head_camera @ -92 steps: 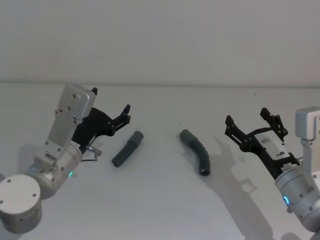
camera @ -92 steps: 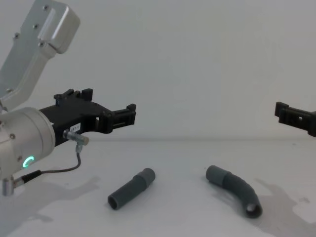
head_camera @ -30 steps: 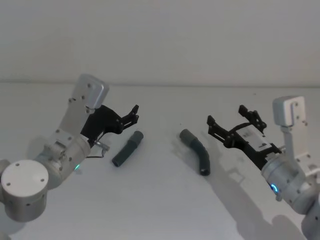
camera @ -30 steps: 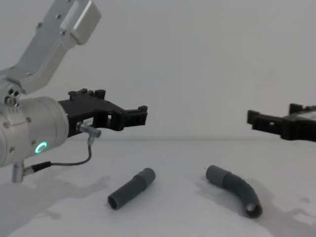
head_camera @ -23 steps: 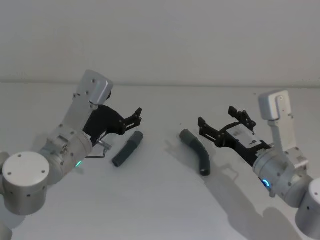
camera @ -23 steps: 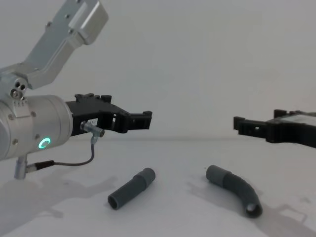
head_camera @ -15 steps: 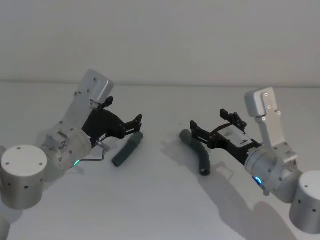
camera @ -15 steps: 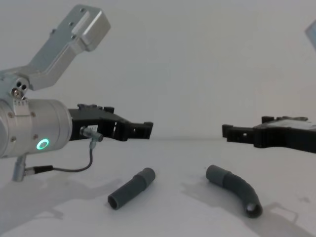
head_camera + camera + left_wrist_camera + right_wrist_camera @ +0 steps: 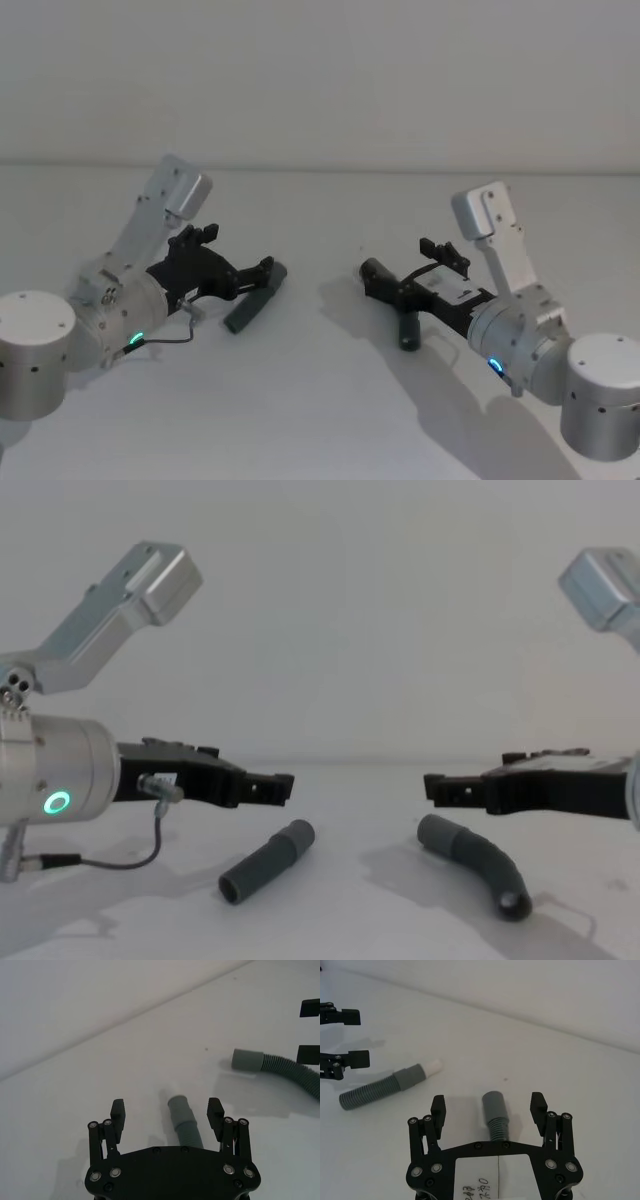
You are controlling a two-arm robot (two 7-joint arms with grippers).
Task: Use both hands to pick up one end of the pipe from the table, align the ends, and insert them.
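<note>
**Both grippers lined up over their pipe halves, nothing grabbed yet**

The left gripper (image 9: 166, 1107) has its fingers wide apart, one on each side of the straight piece (image 9: 184, 1122). There's a clear gap on both sides, so no contact. From the chest camera it looks to hang just above the tube rather than down around it. The right gripper (image 9: 488, 1101) is the mirror image: fingers spread, straddling the bent piece (image 9: 496, 1115) and also sitting a touch above it.

Why set up like this? My read is that each gripper is aimed along its own tube so that closing pinches squarely across the round body. The fingertips sit near the mating ends, which should make those ends easier to steer once lifted.

Directions here go by the head camera. Both pieces lie flat on the worktop (image 9: 320, 400), with the straight one at about 9 o'clock from the bent one and well apart from it.
- **Straight piece:** its long axis runs 7 to 1 o'clock, with the stepped end (image 9: 277, 270) at the 1 o'clock end.
- **Bent piece:** its collar (image 9: 435, 832) is at the 10 o'clock end, and the body curves round to an open mouth near 6 o'clock.

So the two mating ends both angle inward and away from the robot rather than facing each other. I'd guess both halves need turning after pickup to get them onto one line.
</note>
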